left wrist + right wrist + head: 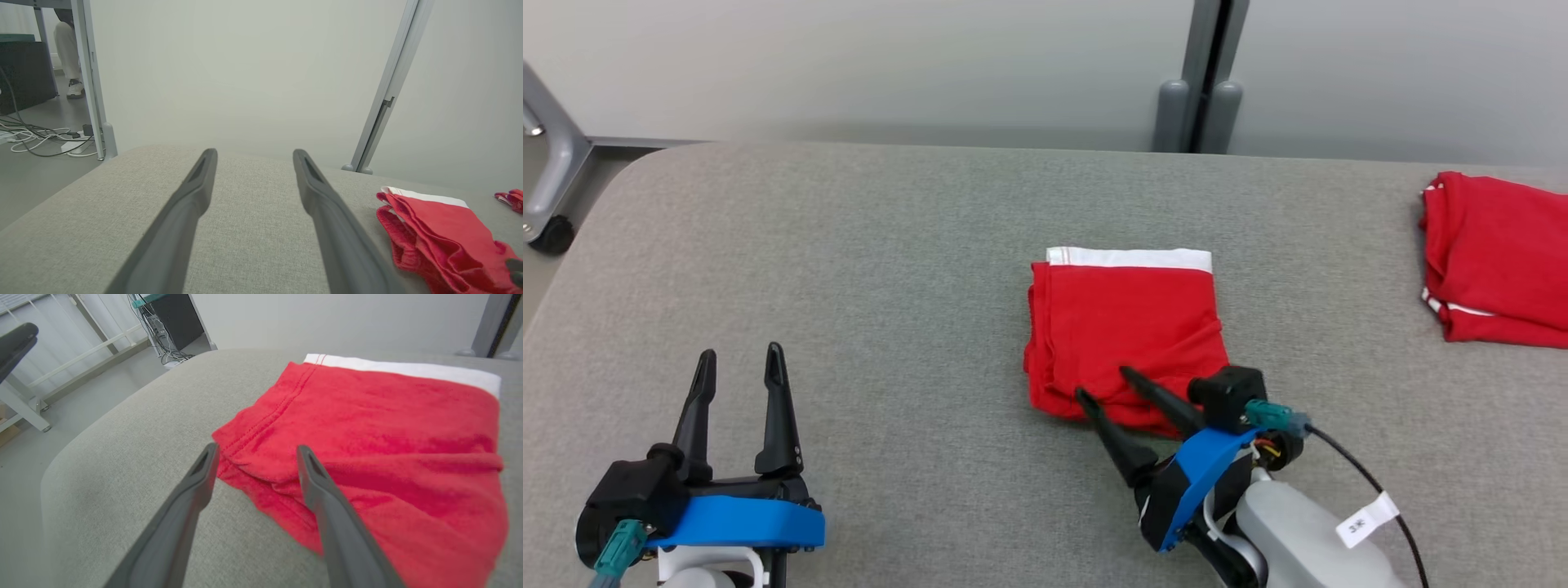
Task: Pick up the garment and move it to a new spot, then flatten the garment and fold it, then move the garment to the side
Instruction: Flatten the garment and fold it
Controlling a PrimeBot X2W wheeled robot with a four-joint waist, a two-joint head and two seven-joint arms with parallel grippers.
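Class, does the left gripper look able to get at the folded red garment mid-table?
Probably yes: the left gripper is open, with bare table between it and the garment; the right gripper crowds its near edge.

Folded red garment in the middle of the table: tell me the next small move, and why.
Probably draw the open right gripper back off the garment. The garment lies folded at the centre, the open fingers straddle its near-left corner, and moving it aside, perhaps toward the other folded garment at the right, is not yet done.
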